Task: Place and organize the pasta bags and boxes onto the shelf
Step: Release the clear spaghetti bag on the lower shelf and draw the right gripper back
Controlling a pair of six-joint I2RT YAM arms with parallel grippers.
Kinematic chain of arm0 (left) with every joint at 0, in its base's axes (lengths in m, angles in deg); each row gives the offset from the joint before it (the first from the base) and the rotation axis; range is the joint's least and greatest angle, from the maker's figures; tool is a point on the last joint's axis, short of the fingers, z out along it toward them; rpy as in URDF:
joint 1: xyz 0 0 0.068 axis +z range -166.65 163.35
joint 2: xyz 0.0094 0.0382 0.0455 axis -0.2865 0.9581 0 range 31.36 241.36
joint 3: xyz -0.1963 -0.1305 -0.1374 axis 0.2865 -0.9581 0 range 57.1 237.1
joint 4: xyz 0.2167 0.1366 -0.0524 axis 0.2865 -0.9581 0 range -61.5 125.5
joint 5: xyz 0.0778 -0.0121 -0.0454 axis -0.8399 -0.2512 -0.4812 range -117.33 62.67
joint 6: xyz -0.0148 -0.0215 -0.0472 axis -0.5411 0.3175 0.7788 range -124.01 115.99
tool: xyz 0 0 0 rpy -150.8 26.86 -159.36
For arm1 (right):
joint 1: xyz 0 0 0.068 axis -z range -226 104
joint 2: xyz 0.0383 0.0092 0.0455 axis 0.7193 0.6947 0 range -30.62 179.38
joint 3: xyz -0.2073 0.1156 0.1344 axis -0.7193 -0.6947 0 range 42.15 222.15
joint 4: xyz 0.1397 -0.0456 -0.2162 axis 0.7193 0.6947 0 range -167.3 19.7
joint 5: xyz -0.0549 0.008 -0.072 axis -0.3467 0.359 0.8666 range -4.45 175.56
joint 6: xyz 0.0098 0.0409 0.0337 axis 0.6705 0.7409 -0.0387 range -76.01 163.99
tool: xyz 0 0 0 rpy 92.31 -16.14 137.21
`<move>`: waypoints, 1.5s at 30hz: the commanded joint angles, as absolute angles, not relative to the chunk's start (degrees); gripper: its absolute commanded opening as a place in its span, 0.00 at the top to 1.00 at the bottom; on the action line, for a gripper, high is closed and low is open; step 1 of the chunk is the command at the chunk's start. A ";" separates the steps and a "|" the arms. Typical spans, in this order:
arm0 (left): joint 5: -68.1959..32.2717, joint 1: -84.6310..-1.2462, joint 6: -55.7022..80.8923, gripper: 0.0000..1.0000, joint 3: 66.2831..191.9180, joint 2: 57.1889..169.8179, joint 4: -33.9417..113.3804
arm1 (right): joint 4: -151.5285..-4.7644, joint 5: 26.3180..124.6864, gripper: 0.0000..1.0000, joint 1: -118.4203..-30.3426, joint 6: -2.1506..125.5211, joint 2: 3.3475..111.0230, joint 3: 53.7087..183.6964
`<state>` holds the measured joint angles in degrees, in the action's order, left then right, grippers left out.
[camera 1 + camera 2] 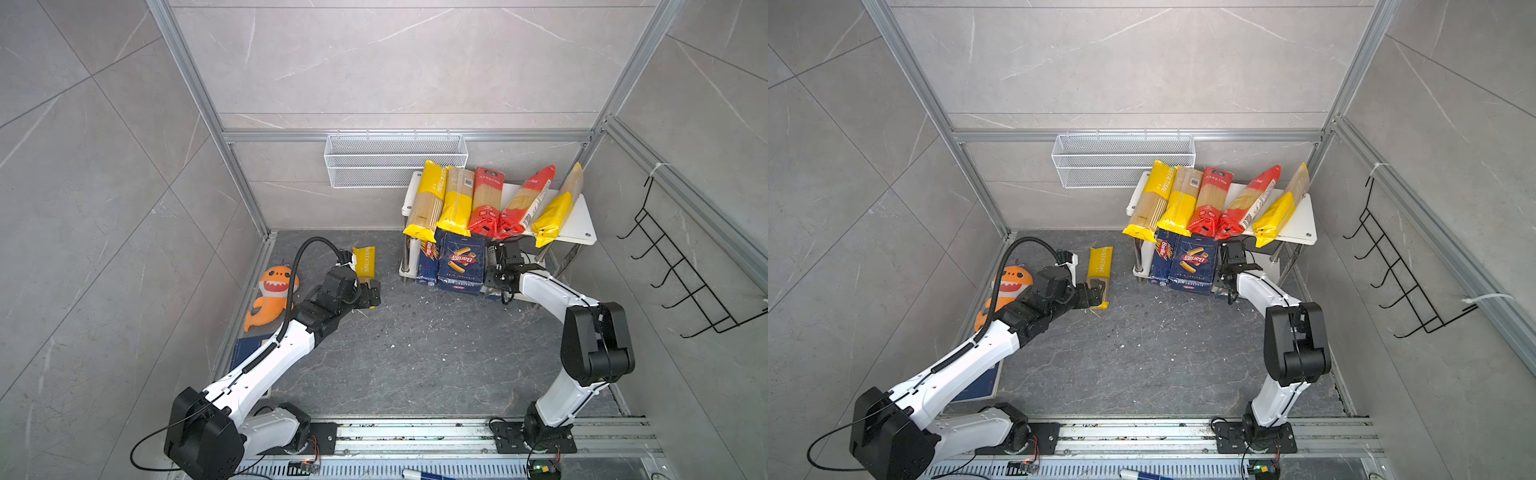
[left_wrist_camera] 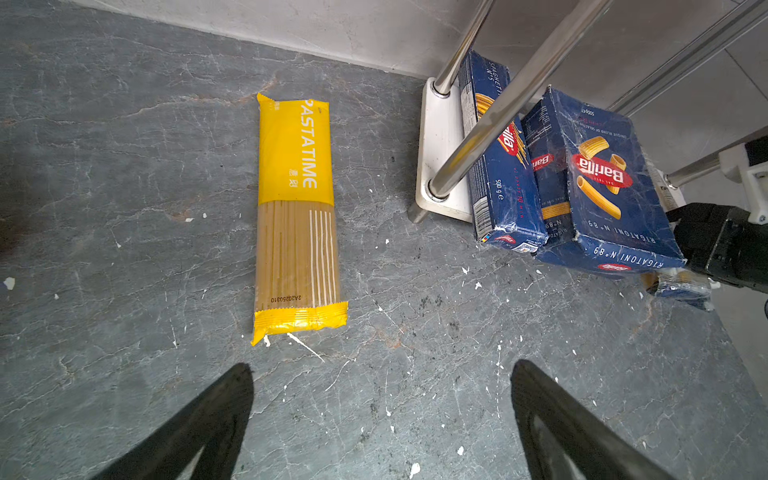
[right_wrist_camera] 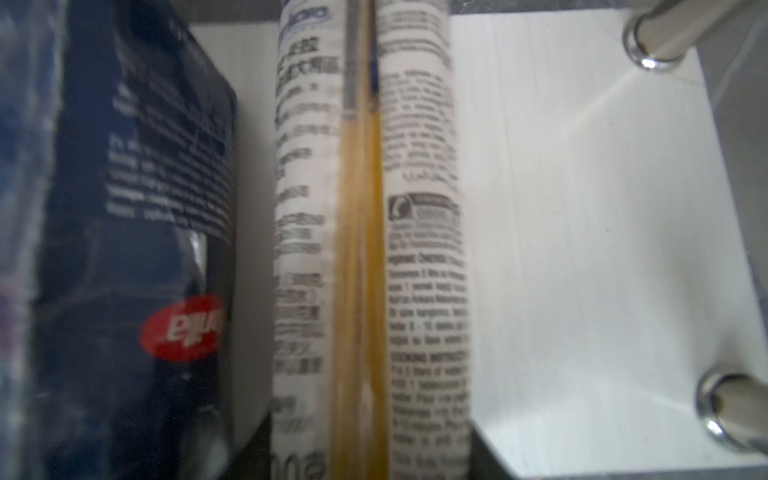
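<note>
Hovering over the grey stone floor, the left gripper is spread wide and empty, a long yellow-ended clear spaghetti bag lying flat just ahead. The right gripper faces a clear text-printed spaghetti pack on the white chrome-legged shelf, beside a dark blue Barilla carton; whether it grips cannot be told.

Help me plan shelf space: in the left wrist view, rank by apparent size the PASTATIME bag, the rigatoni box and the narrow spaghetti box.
1. PASTATIME bag, the longest.
2. rigatoni box, close behind: shorter but wider, so nearly alike.
3. spaghetti box, narrowest, partly hidden by a chrome leg.
</note>
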<state>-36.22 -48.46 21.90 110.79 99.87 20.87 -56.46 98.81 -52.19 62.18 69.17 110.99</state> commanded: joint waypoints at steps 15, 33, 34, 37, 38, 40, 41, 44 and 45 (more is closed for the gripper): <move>-34.98 -48.03 22.70 0.00 109.67 93.69 17.79 | -50.53 101.47 0.20 -52.04 65.06 57.93 105.54; -33.34 -48.03 28.32 0.00 101.95 76.35 7.12 | -35.41 106.05 0.16 -72.28 78.56 34.62 93.72; -33.33 -48.00 28.58 0.00 101.60 75.24 6.44 | -34.73 107.15 0.16 -74.98 80.32 33.91 93.38; -33.22 -48.03 29.25 0.00 100.77 72.38 4.39 | -34.95 109.42 0.16 -83.83 85.01 32.84 92.19; -33.13 -47.98 29.45 0.00 100.47 71.37 3.75 | -34.74 111.10 0.15 -87.15 86.96 33.13 92.22; -32.73 -48.00 30.10 0.00 100.18 69.42 2.23 | -34.32 114.89 0.15 -93.25 89.63 34.59 93.09; -32.45 -48.00 30.54 0.00 99.93 68.31 1.49 | -34.59 116.68 0.15 -96.47 90.89 35.67 93.66; -32.82 -47.98 31.40 0.00 99.64 64.82 -1.31 | -35.72 120.25 0.15 -103.81 93.05 41.13 96.89; -33.11 -48.03 31.62 0.00 99.64 63.72 -2.30 | -35.81 121.04 0.15 -105.64 93.28 43.31 98.46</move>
